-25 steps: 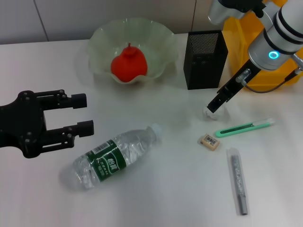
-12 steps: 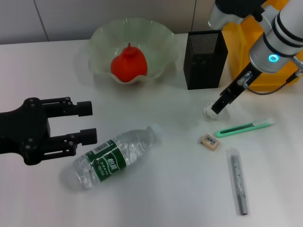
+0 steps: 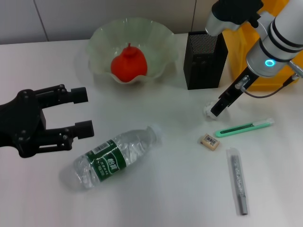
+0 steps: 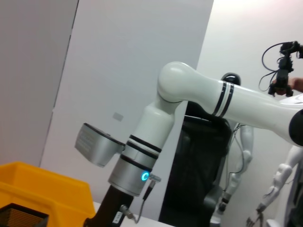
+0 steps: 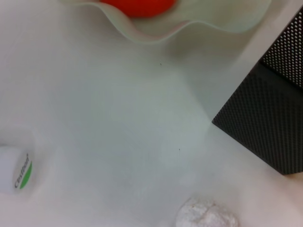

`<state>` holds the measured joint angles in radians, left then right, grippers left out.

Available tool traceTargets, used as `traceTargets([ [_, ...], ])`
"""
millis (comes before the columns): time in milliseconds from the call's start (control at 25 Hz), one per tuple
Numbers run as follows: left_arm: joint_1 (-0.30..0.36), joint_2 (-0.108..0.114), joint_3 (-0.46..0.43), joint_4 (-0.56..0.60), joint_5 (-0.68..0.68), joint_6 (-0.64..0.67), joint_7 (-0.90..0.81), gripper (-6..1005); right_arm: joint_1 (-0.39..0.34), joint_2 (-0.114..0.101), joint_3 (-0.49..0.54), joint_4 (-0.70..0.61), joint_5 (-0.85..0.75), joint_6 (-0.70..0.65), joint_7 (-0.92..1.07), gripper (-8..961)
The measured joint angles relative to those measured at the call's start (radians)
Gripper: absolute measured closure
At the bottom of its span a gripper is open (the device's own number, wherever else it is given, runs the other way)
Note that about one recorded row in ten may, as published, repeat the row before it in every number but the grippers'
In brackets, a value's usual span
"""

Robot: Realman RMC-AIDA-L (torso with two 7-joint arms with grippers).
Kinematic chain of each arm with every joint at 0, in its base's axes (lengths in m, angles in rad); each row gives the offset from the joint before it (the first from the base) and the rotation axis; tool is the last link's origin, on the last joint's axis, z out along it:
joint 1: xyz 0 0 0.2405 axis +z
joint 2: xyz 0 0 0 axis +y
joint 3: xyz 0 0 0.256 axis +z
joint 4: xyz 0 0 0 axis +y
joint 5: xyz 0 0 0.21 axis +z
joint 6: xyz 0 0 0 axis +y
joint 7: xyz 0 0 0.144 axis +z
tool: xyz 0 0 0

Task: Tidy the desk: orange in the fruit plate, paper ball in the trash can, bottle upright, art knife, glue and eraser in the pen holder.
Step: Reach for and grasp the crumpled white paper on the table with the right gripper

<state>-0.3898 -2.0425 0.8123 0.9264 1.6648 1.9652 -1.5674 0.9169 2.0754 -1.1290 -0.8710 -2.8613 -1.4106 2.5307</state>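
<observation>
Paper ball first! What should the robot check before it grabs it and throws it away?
1. Paper ball in reach of the right gripper: ok, the gripper is right at it.
2. Ball actually gripped: not yet, cannot tell whether the gripper is open.
3. Trash can nearby: ok, the yellow bin stands to the right of the pen holder.
4. Carry path: not ok yet, the pen holder stands close beside the route, so lift high.
5. Left gripper out of the way: ok, it is open, far off near the lying bottle.
</observation>
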Motion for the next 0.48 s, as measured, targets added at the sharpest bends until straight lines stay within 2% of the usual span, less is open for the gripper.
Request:
traceTargets([
  [160,-0.004,0.005,0.006,-0.019,0.0,0.02,0.008,205,0.003,0.0,0.0,0.013,0.002,0.014,-0.003,227],
  [480,-0.001,0.004,0.0,-0.017,-0.002,0.029,0.021,210,0.004,0.003,-0.002,0.035,0.009,0.031,-0.007,227],
])
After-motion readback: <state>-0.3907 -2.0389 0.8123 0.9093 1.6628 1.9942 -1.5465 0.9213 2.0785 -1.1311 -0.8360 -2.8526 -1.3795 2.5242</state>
